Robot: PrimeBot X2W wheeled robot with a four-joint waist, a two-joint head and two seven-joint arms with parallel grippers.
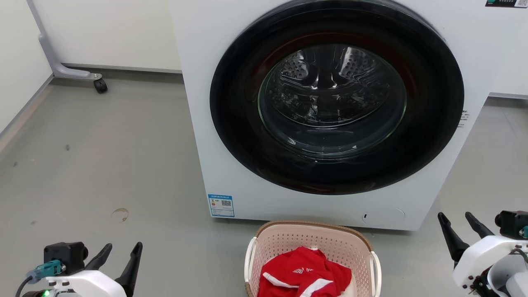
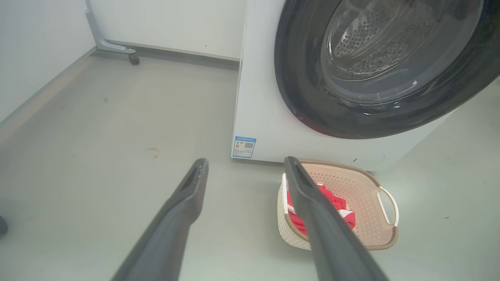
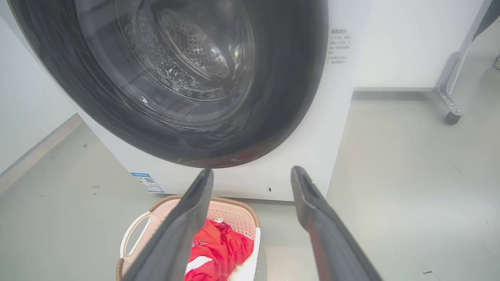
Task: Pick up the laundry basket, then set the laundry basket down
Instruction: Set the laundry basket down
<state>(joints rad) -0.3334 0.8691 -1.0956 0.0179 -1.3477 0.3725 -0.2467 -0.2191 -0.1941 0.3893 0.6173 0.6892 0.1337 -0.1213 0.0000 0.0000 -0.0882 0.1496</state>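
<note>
Jaws on both sides stand spread wide and empty. The left gripper (image 1: 123, 246) is low at one flank and the right gripper (image 1: 453, 215) at the other, neither touching anything. The laundry basket (image 1: 307, 242) sits on the floor (image 1: 123, 165) between them, just in front of the washer (image 1: 198, 103), below its closed round door (image 1: 336, 111). A red garment (image 1: 305, 272) lies inside it. Its white side handles (image 1: 248, 258) face outward, one toward each arm, which likely explains the flanking stance: a two-handed lift by the handles. The pick-up has not begun, and both grippers are well apart from the basket.
</note>
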